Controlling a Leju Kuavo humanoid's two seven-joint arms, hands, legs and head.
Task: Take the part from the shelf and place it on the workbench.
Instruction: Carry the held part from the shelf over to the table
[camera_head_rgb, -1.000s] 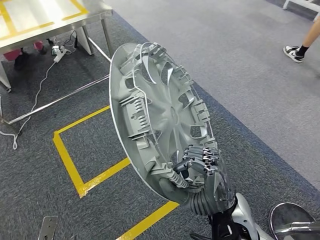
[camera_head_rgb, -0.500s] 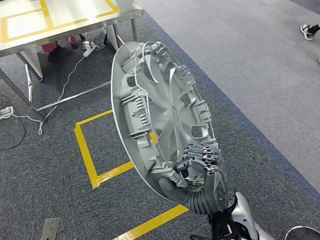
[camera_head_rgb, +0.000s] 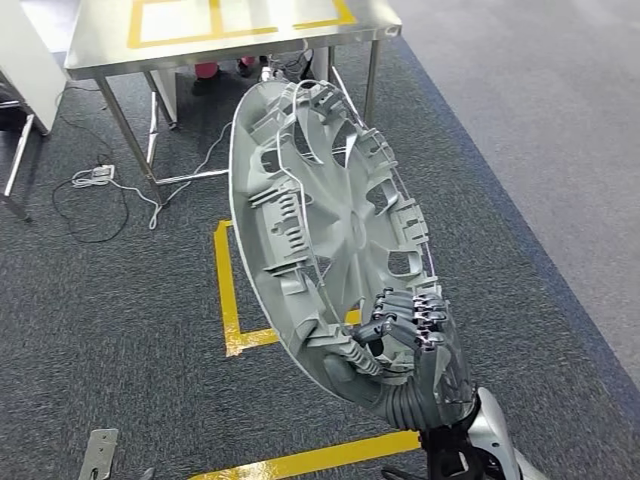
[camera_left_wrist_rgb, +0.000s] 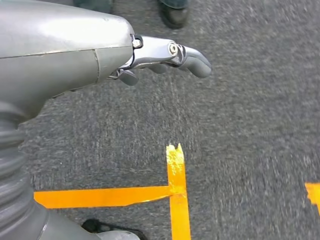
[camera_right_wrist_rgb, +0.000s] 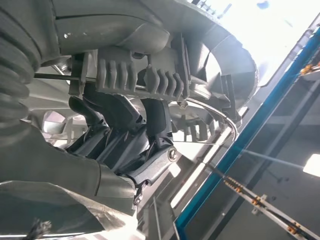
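Right hand clamped on lower rim of wheel cover, disc held on edge, tilted up-left over carpet. Workbench seen ahead, up-left, well apart. Left hand hung low, fingers loosely extended, nothing held.

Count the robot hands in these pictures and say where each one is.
2. The right hand grips the lower rim of the grey wheel cover; the left hand hangs over the carpet, holding nothing.
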